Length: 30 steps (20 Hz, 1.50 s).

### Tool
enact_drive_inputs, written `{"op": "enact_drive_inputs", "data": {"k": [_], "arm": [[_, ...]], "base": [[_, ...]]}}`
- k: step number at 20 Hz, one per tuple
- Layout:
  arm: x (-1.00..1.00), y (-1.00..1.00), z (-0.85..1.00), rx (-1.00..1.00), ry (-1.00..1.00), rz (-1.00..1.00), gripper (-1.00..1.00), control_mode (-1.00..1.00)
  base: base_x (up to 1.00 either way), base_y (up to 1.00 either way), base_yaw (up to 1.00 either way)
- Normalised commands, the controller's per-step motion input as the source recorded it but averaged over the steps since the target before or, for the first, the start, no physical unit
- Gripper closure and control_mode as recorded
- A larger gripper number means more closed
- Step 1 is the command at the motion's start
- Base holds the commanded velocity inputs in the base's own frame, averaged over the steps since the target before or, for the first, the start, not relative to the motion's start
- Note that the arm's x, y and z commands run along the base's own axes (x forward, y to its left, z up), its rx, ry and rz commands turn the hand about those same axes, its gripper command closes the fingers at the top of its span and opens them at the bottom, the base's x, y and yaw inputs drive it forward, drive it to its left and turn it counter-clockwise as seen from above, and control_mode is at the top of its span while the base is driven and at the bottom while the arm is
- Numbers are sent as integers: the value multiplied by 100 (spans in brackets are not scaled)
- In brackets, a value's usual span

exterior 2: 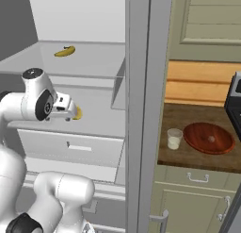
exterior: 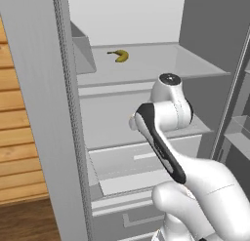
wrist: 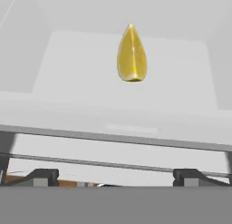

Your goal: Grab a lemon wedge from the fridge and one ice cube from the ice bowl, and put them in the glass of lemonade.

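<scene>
The fridge (exterior: 44, 113) stands open. On its middle shelf (wrist: 81, 73) lies the lemon wedge (wrist: 132, 53), small and bright yellow, its point turned away from the hand. My gripper (wrist: 117, 177) is open, its dark fingertips (wrist: 43, 177) wide apart with nothing between them. It faces the wedge from short of the shelf's front edge. In the right base view the hand (exterior 2: 63, 107) partly covers the lemon wedge (exterior 2: 77, 113). The glass of lemonade (exterior 2: 174, 138) stands on the wooden counter beside the reddish-brown ice bowl (exterior 2: 209, 137), right of the fridge.
A banana (exterior: 119, 55) lies on the upper shelf. Below the middle shelf sits a white fridge drawer (exterior: 141, 162). The fridge's open grey door stands between the shelves and the counter (exterior 2: 188, 154). Beige cabinets run above and below the counter.
</scene>
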Motion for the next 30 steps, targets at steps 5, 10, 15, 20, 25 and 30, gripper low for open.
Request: {"op": "enact_drive_inputs", "data": {"k": [5, 10, 15, 20, 25, 30], "arm": [[32, 0, -56, 0, -3, 0, -100, -100], [56, 0, -42, 0, -1, 0, -100, -100], [68, 0, -10, 0, 0, 0, -100, -100], [73, 0, 0, 0, 0, 0, -100, -100], [10, 0, 0, 0, 0, 0, -100, -100], [25, 0, -1, 0, 0, 0, -100, -100]], "base": [[0, 0, 0], [0, 0, 0], [0, 0, 0], [0, 0, 0], [0, 0, 0], [0, 0, 0]]}}
